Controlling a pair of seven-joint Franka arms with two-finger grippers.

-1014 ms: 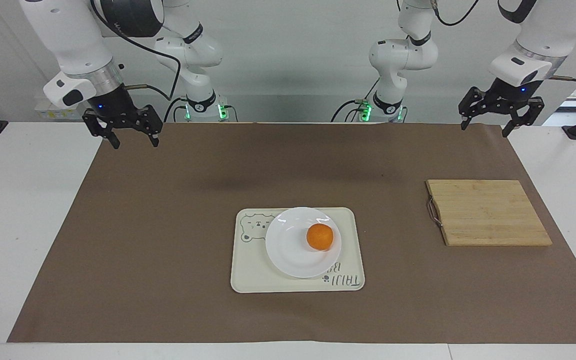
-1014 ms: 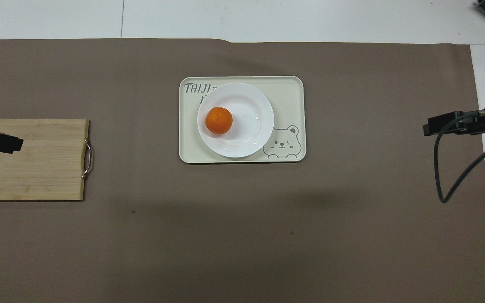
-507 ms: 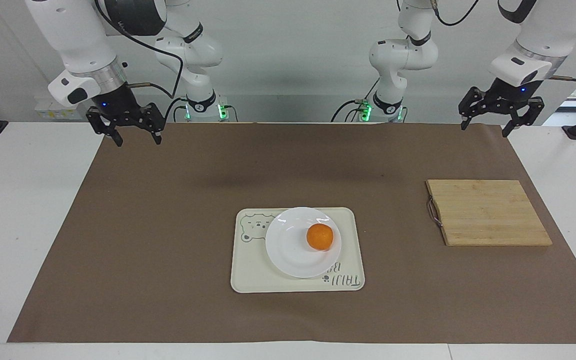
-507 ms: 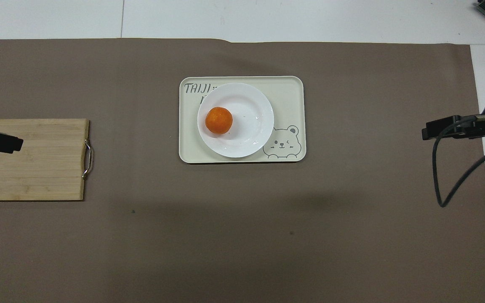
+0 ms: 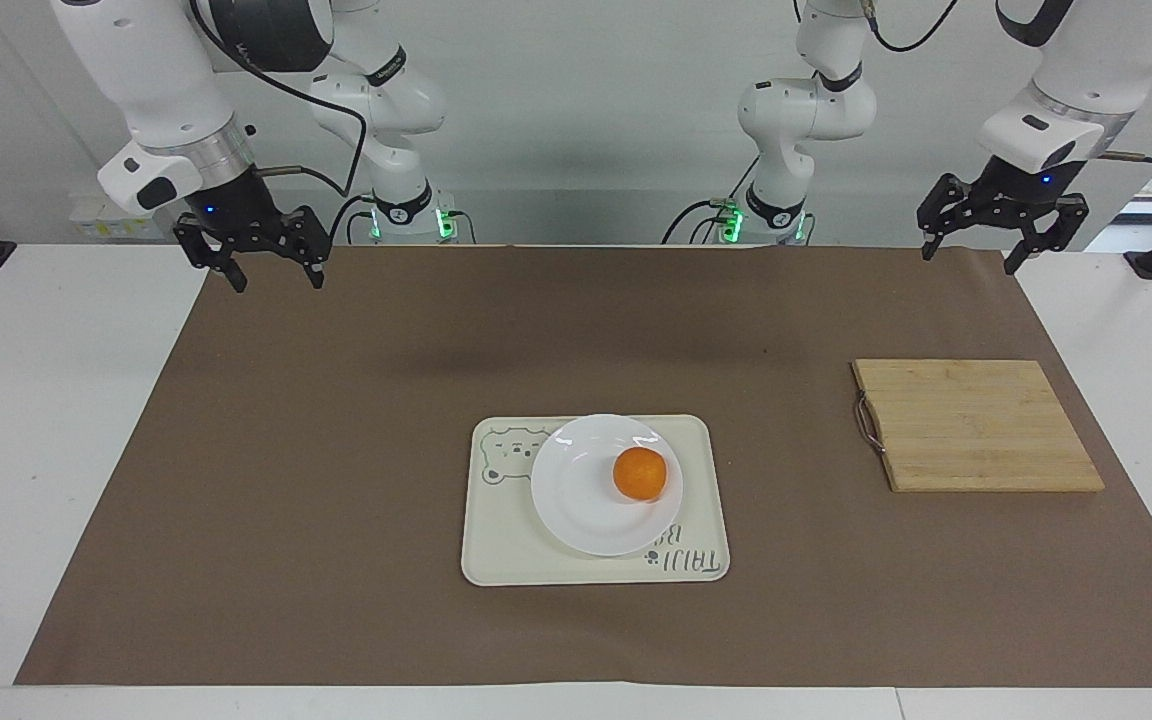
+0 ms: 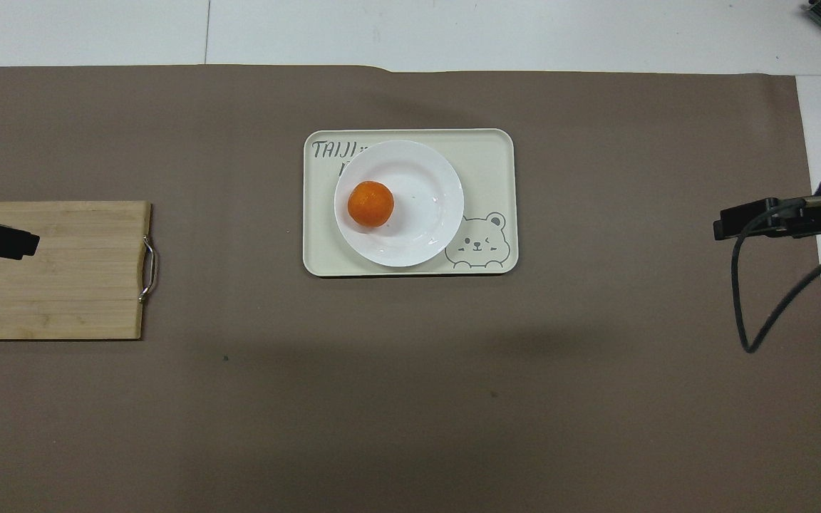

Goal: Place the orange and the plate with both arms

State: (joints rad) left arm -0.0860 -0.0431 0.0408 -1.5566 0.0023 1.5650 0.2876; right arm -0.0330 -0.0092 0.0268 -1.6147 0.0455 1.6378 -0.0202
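Brown paper covers most of a white table, with a pale grey wall where the two white robot arms are mounted.

Going across the facing view: the right gripper [image 5: 271, 272] hangs with its fingers spread and empty, high over the brown paper's edge at its own end of the table. The cream bear-print tray [image 5: 496, 545] lies well apart from it, toward the table's middle. On the tray sits the white plate [image 5: 576, 500], and the orange [image 5: 640, 474] rests in the plate, off-centre toward the left arm's end. The bamboo cutting board [image 5: 976, 425] with a metal handle lies below and a little forward of the left gripper [image 5: 966, 252], which also hangs spread and empty above the paper's edge.

Risks, as a judgement: the orange is round and free, so tilting or bumping the plate could send it rolling off. The plate is glossy with a thin rim, so a shallow pinch may slip. If both arms reach the tray together, they could collide.
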